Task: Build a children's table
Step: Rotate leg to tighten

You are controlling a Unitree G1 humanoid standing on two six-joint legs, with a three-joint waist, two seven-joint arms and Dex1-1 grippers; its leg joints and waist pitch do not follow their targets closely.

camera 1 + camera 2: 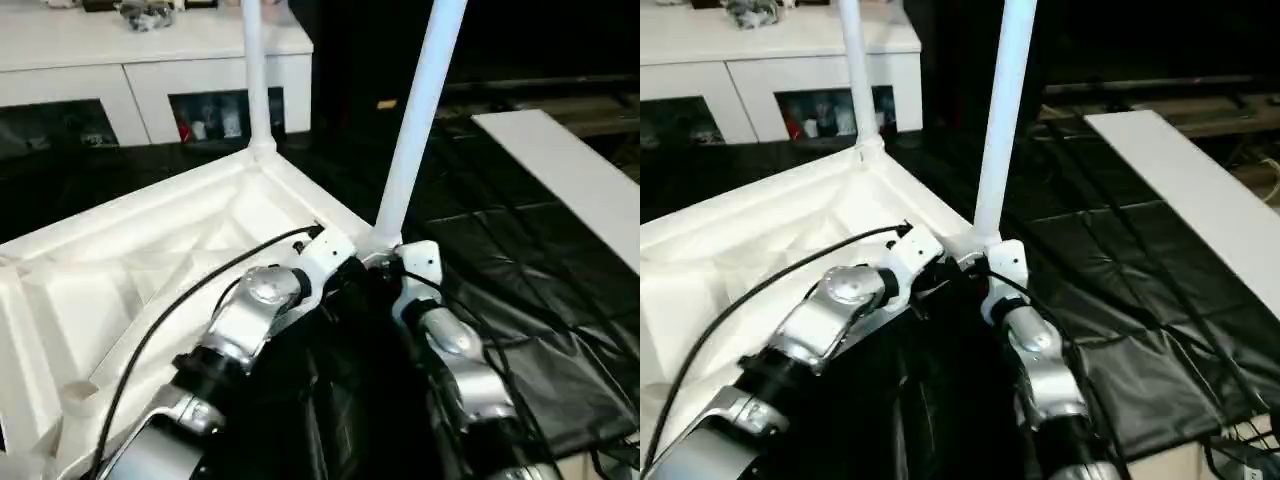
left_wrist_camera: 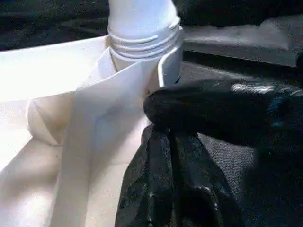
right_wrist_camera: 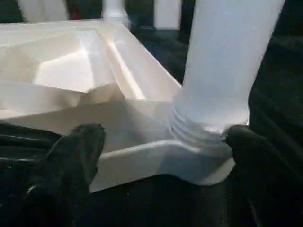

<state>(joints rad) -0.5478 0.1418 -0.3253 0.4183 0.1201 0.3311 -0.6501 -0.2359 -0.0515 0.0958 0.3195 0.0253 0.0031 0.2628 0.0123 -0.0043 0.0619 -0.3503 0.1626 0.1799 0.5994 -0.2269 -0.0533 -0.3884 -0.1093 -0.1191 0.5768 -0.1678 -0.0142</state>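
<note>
White ribbed plastic tabletop (image 1: 150,270) upside down on black sheeting (image 1: 520,300) (two tapered white legs (image 1: 415,120) upright in corner sockets); right end effector (image 3: 163,142) spread around near leg's base, left end effector (image 2: 161,142) closed.

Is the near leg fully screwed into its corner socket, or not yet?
Not fully. In the right wrist view the near leg stands upright in its corner socket, but several thread rings are exposed above the rim.

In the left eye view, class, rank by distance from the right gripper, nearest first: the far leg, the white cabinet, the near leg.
1. Near leg, standing in the corner socket at the right gripper.
2. Far leg, at the tabletop's far corner.
3. White cabinet, behind, at the back.
</note>
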